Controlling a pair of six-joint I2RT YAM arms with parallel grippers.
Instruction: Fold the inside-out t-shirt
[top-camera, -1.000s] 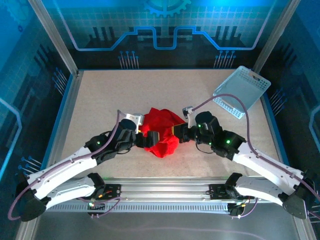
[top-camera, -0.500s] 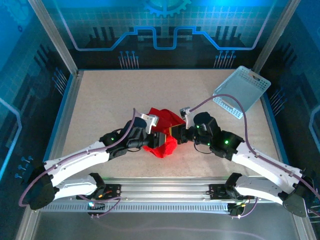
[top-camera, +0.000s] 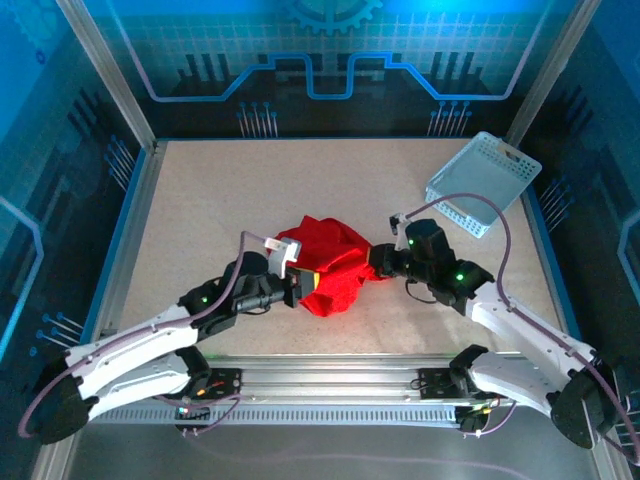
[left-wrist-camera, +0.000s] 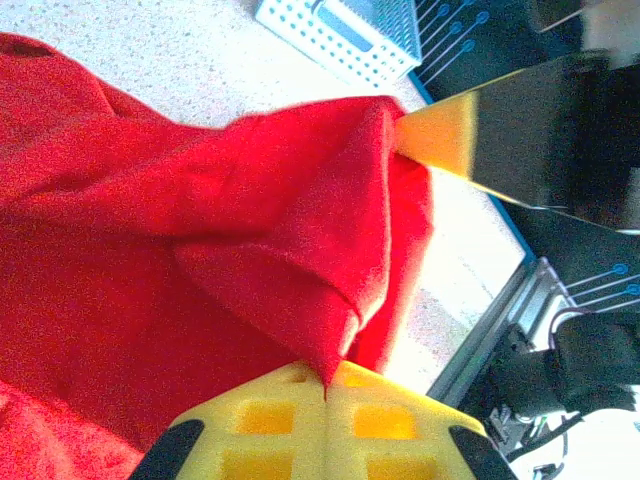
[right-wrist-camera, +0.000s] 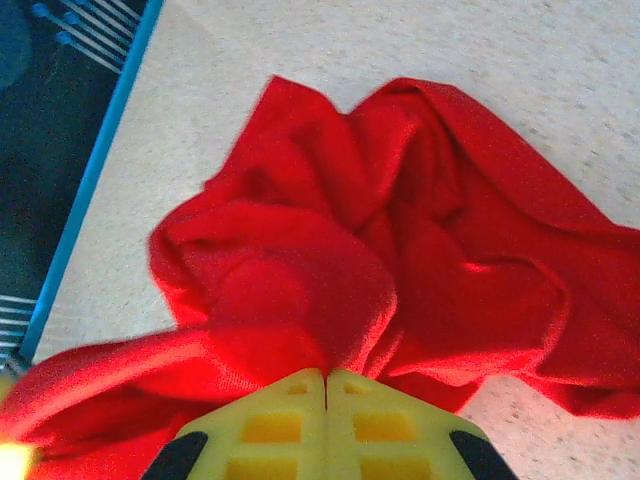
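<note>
The left pincer (top-camera: 298, 287) and the right pincer (top-camera: 377, 262) are each pinching the bunched red t-shirt (top-camera: 335, 262) tight, and pulling too hard could be tugging it loose.

Light blue mesh basket (top-camera: 485, 183) at far-right corner, speckled tabletop (top-camera: 220, 200)

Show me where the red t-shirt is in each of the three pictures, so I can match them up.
Top external: the red t-shirt lies bunched just near of the middle.
Left wrist: the red t-shirt covers the left and centre of the picture.
Right wrist: the red t-shirt spreads across the centre.
Shared landmark: the speckled beige tabletop under it.
</note>
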